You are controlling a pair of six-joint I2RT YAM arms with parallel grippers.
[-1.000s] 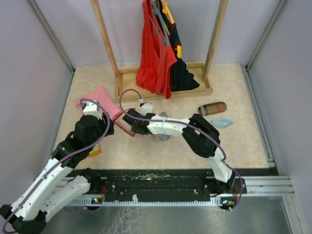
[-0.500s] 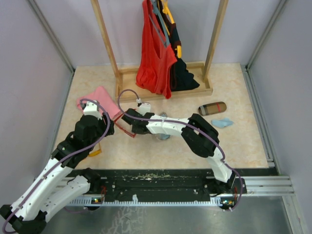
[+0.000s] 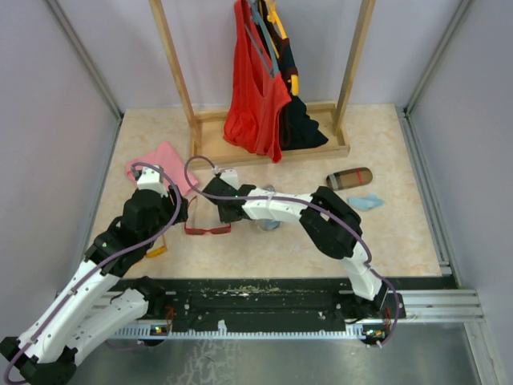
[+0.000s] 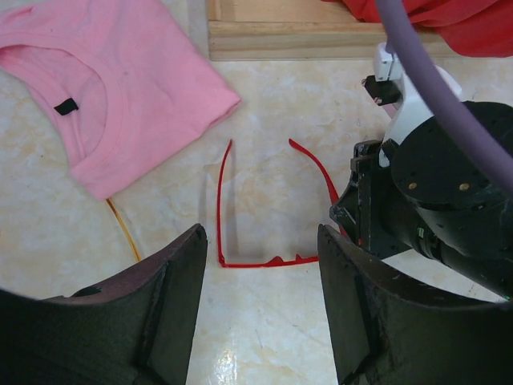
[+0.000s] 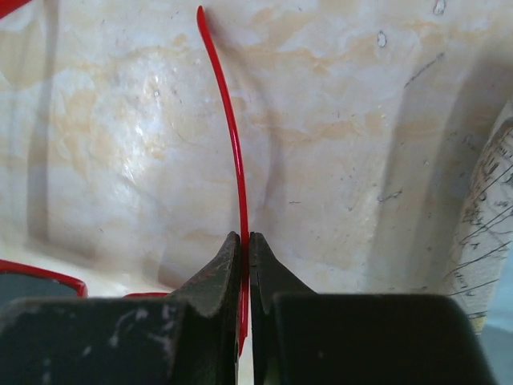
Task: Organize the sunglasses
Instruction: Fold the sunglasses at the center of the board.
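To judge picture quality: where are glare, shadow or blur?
Left wrist: glare on the table, sunglasses sharp. Right wrist: broad shadow at right, right claw shut on their sharp red arm. Top external: even light, soft shadows.

The sunglasses (image 3: 207, 228) have a thin red frame and slim red arms, both unfolded. They rest on the tabletop (image 3: 401, 233) left of its middle, the front bar toward the near edge and the arms pointing to the far edge. The arm nearer the tabletop's right edge is pinched between the closed jaws of the right gripper (image 5: 243, 237).
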